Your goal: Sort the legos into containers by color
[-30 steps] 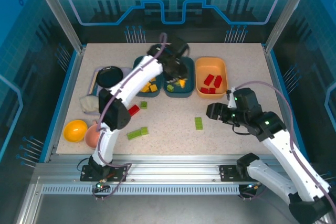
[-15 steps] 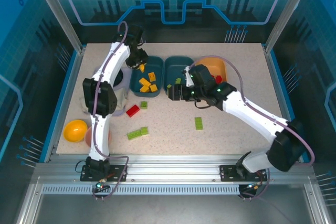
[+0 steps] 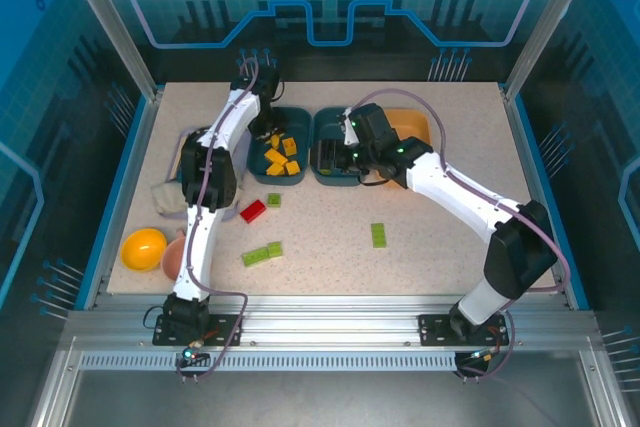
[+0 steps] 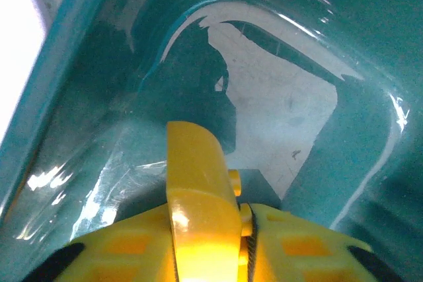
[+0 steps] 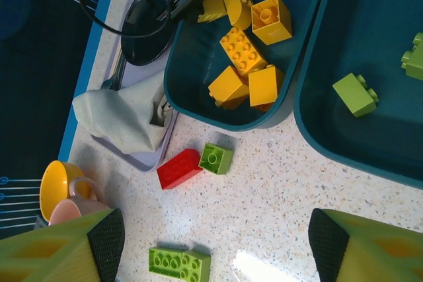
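Yellow brick (image 4: 198,183) in our left gripper (image 4: 208,236), we are releasing it in the teal tray (image 4: 86,90); right gripper (image 5: 215,242) is arriving spread, empty.

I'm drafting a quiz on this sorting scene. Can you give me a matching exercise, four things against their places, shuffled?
Things:
1. yellow bricks
2. red brick
3. white cloth
4. yellow bowl

Places:
A. beside the pink bowl
B. in the left teal tray
C. on the table, beside a small green brick
D. over the lavender tray edge

Pairs: 1-B, 2-C, 3-D, 4-A
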